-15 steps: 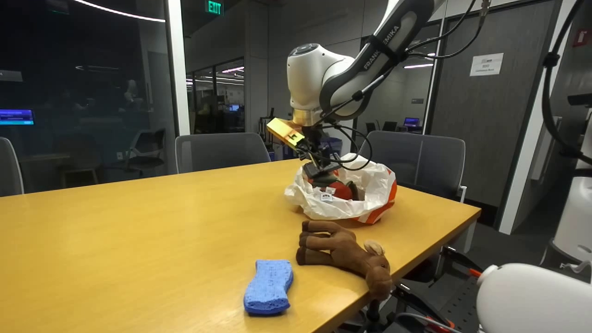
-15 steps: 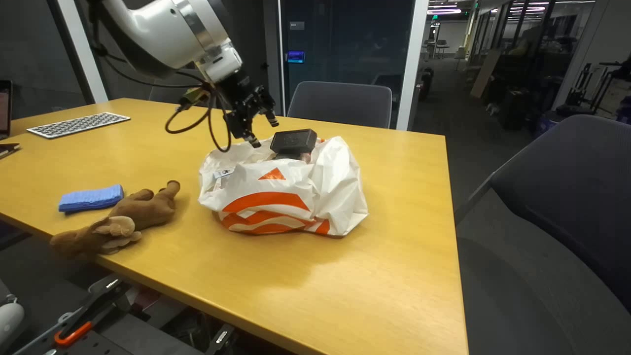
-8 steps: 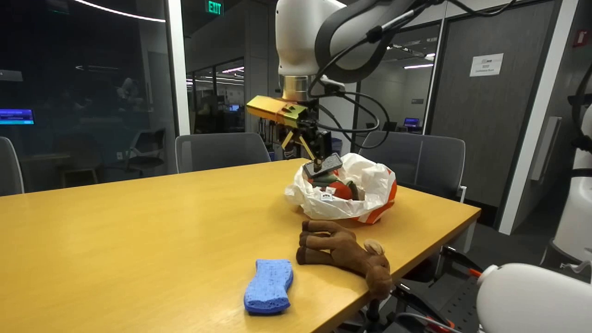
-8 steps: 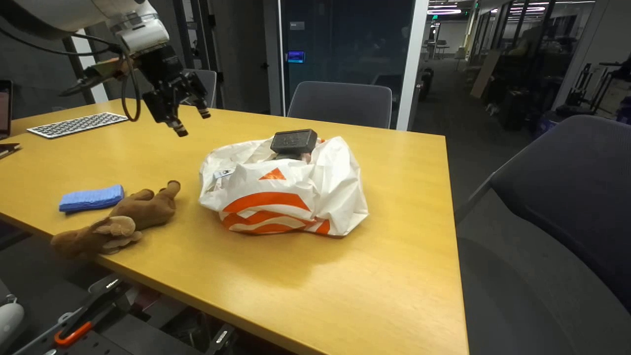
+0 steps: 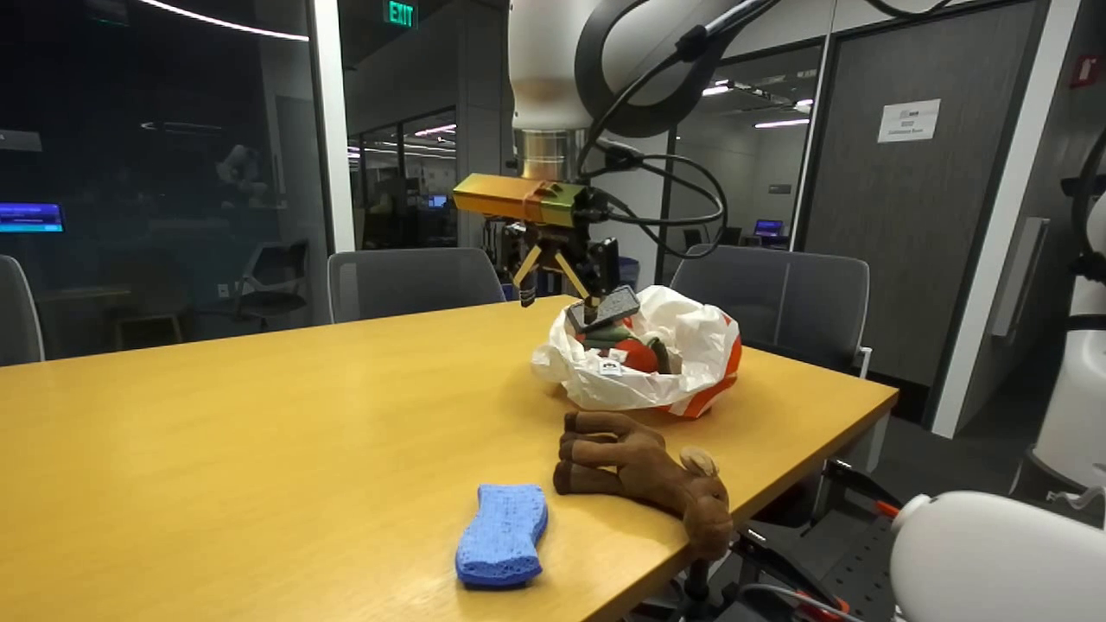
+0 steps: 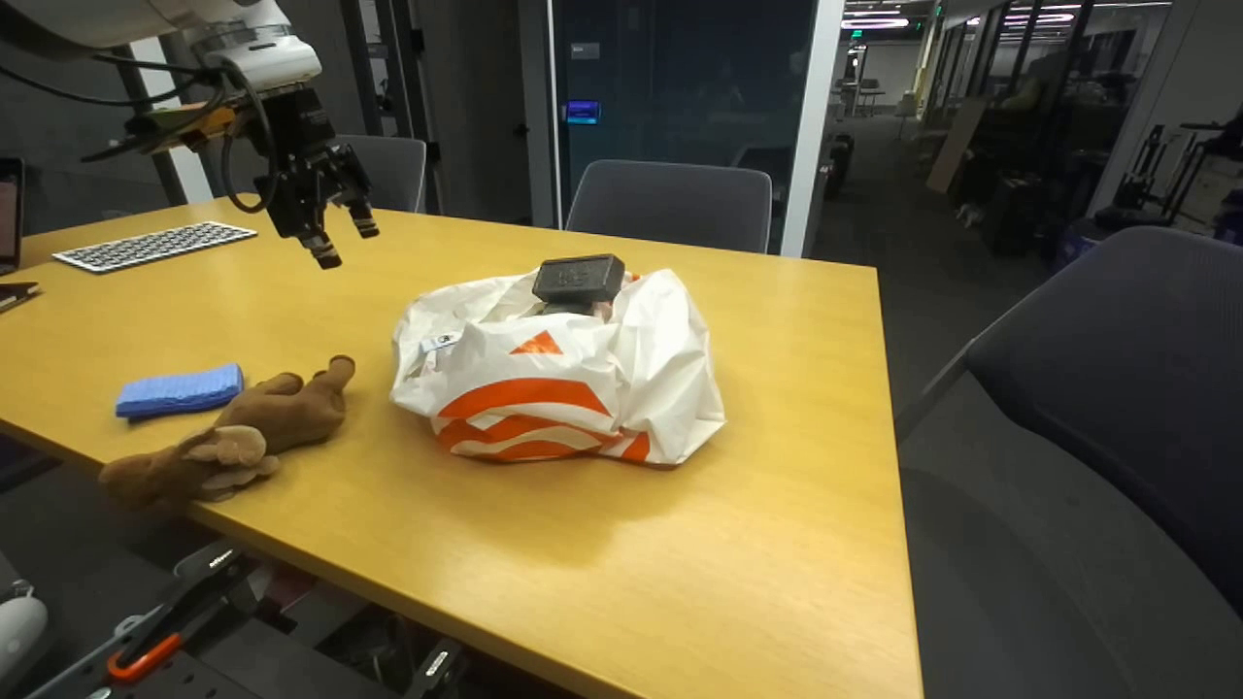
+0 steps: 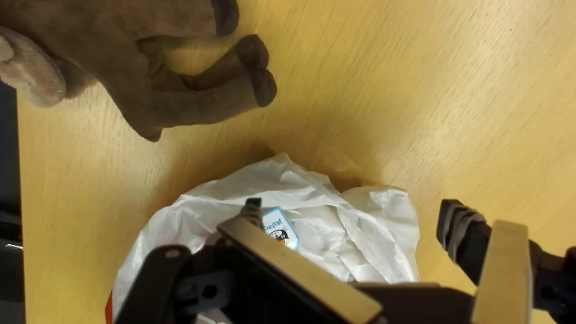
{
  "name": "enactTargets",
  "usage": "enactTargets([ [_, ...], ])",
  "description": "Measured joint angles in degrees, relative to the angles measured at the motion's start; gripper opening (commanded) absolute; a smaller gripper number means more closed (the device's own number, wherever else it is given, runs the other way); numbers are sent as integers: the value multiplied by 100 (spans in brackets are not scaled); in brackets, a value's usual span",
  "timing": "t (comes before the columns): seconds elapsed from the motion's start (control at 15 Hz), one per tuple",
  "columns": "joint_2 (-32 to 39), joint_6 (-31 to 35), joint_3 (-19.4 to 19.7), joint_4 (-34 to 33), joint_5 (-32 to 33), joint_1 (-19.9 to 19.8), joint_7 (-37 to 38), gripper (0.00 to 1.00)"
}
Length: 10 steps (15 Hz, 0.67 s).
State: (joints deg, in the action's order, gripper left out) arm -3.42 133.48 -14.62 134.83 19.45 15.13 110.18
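Note:
My gripper stands open with nothing between its fingers. It hangs in the air above the table, beside a crumpled white bag with orange print. In an exterior view the gripper is clearly apart from the bag. A dark grey block rests tilted at the bag's mouth. Inside the bag, a red round thing and some green pieces show; the rest is hidden. A small cat-printed tag lies at the bag's near fold, partly covered by a finger in the wrist view.
A brown plush horse lies on its side, its head over the table edge. Near it is a blue sponge. A white keyboard and part of a laptop are farther along the table. Chairs stand around.
The open gripper has drawn back from over the bag and the dark block, and now points more straight down. Bag, block, plush horse and sponge have stayed in place.

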Motion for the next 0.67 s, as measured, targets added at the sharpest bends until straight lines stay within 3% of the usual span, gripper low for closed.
enactTargets([
  [0.33,5,-385,27,133,-182,-43,-447,100],
  [0.67,-375,-358,211,917,-1353,-171,-1893,100],
])
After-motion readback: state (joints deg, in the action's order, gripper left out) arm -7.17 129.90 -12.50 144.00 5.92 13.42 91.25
